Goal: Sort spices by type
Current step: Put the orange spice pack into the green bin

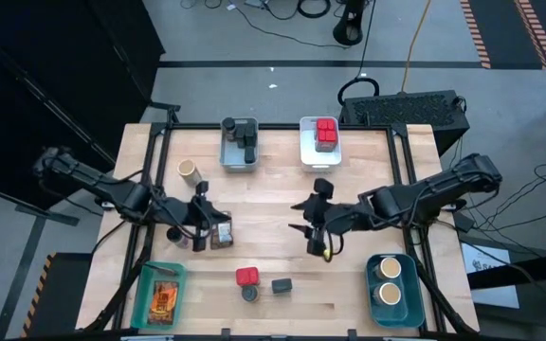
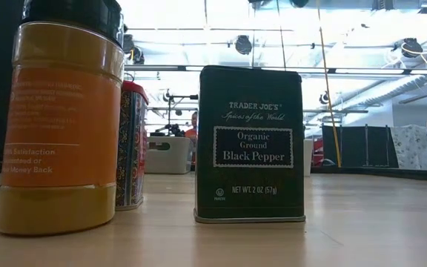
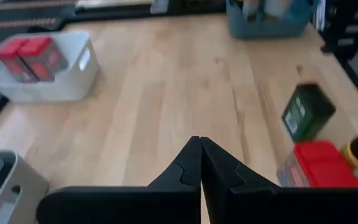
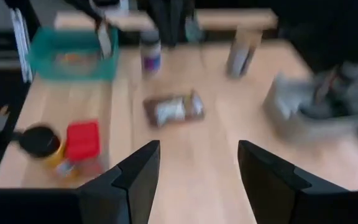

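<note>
On the near middle of the table stand a red tin (image 1: 246, 276), a dark-lidded orange jar (image 1: 250, 293) and a dark green pepper tin (image 1: 282, 285). The low view shows them close up: jar (image 2: 61, 119), red tin (image 2: 130, 144), pepper tin (image 2: 250, 144). A brown packet (image 1: 221, 234) lies flat at left of centre, and a tan-topped jar (image 1: 190, 170) stands beyond it. My left gripper (image 3: 199, 142) is shut on nothing above the table, next to the packet (image 4: 173, 109). My right gripper (image 4: 197, 162) hangs open and empty over the table's middle (image 1: 300, 216).
A grey bin (image 1: 239, 156) with dark jars and a white bin (image 1: 320, 156) with red tins stand at the far edge. A teal bin (image 1: 150, 294) with a packet is near left. A blue bin (image 1: 391, 308) with two tan-topped jars is near right.
</note>
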